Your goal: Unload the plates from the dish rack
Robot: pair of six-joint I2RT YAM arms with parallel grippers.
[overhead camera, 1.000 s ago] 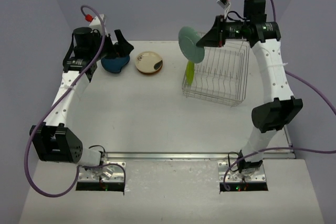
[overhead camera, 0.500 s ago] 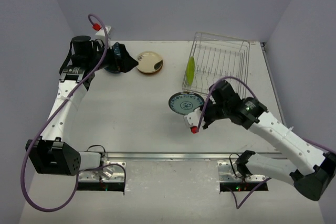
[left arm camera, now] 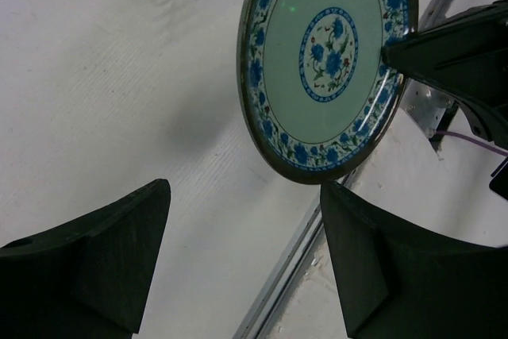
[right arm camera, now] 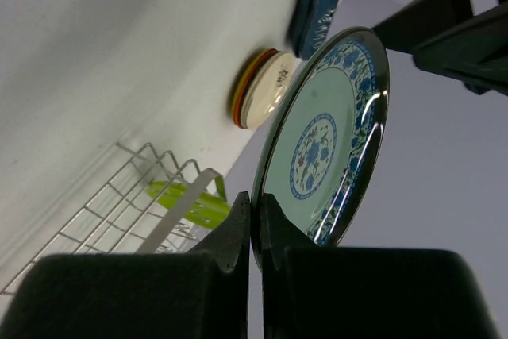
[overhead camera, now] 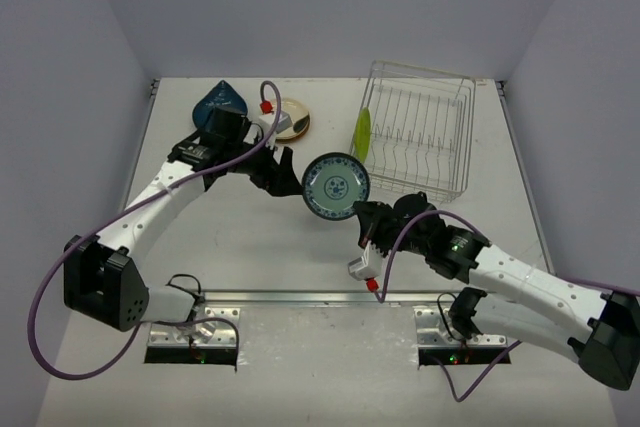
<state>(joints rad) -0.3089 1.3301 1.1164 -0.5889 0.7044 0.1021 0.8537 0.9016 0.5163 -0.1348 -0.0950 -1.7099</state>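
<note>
The right jaws are pressed together on the lower rim of a round pale-green plate with a blue flower border (overhead camera: 336,185), pinching it so that it stands on edge in the air above the middle of the white bench (overhead camera: 250,237), clear of the surface. The left jaws are spread wide with nothing between them; they point at the plate's face from its left and stop just short of it, apart from the rim. Behind and to the right, the silver wire dish rack (overhead camera: 430,142) sits on the bench with one lime green plate (overhead camera: 363,132) standing upright at its left end. A stack of small round plates (right arm camera: 262,89), cream on top and orange below, lies at the far side of the bench, partly hidden by the left arm (overhead camera: 160,192) in the top view, and a dark blue teardrop-shaped dish (overhead camera: 220,100) lies just to its left.
</note>
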